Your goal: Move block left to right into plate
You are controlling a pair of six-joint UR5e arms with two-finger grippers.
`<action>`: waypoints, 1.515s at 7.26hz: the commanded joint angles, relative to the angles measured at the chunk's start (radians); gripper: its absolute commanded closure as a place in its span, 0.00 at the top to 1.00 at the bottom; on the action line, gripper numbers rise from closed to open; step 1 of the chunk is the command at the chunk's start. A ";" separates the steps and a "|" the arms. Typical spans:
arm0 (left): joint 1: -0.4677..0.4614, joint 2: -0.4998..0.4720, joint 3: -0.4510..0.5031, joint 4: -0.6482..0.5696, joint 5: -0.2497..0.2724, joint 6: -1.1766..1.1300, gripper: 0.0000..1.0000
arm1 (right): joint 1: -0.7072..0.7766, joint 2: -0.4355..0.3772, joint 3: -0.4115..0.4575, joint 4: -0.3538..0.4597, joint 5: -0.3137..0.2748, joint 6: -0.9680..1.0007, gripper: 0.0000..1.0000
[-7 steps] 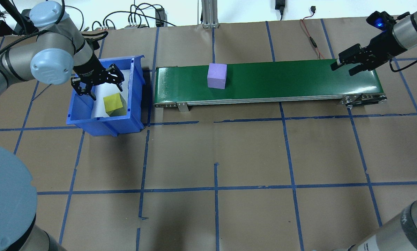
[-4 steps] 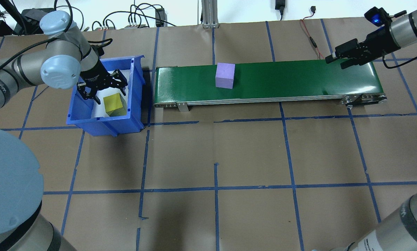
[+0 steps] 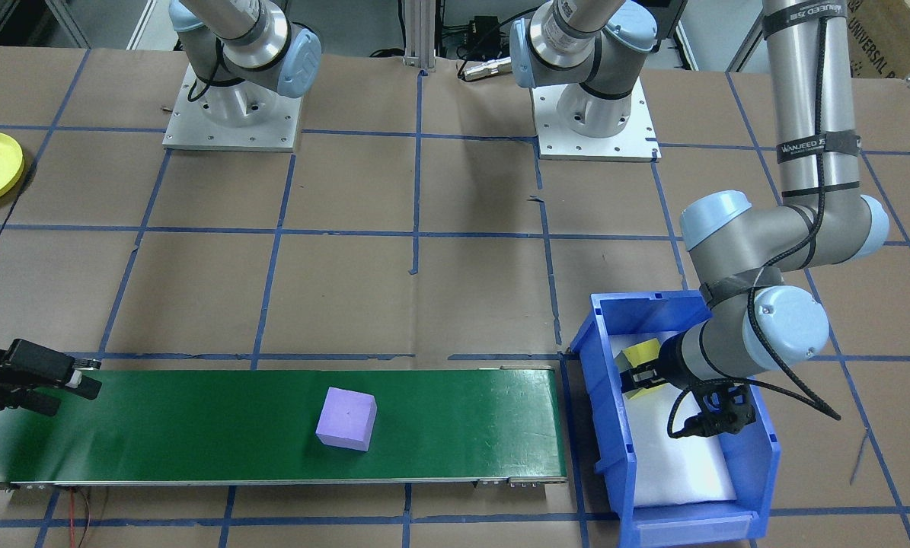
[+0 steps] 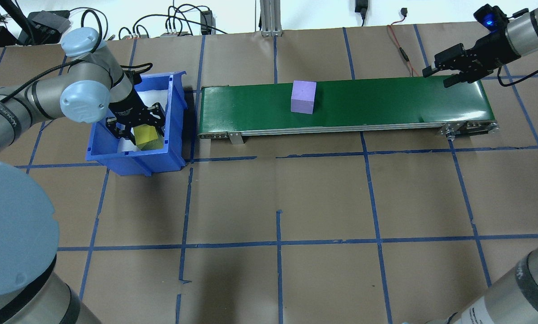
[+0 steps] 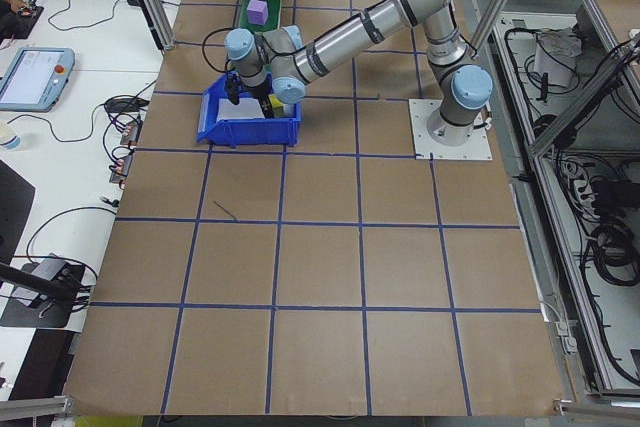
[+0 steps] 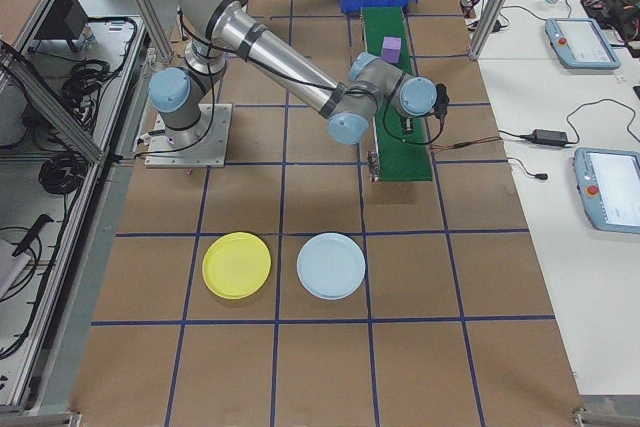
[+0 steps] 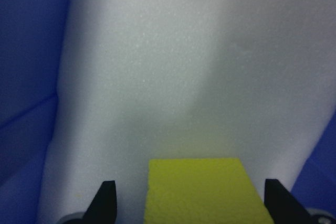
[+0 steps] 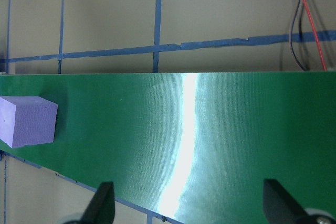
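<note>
A yellow foam block (image 4: 145,136) sits on the white pad inside the blue plastic bin (image 4: 115,158), near the bin's front wall. The left gripper (image 4: 137,127) is down in the bin, with its black fingers (image 7: 105,201) spread apart. The block lies between the fingers, a gap on each side, so nothing is pinched.

A purple foam block (image 4: 303,96) rests on the long green belt (image 4: 386,101), nearer the bin's end than the other end. The right gripper (image 4: 445,74) hangs over the belt's far end, well apart from the purple block, with its fingers spread wide and empty.

The small round yellow plastic plate (image 6: 236,265) lies on the brown table (image 6: 320,367) beside a pale blue round plate (image 6: 331,265), well apart from both blocks.
</note>
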 commanded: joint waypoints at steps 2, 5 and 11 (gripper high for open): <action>0.000 0.036 0.056 -0.021 0.002 0.037 0.37 | 0.032 0.000 -0.016 0.026 -0.053 0.081 1.00; -0.015 0.038 0.322 -0.173 0.002 0.065 0.38 | 0.032 0.016 -0.020 0.024 -0.042 0.076 1.00; -0.322 -0.069 0.311 -0.104 0.008 0.105 0.38 | 0.032 0.013 0.012 0.016 -0.038 0.075 1.00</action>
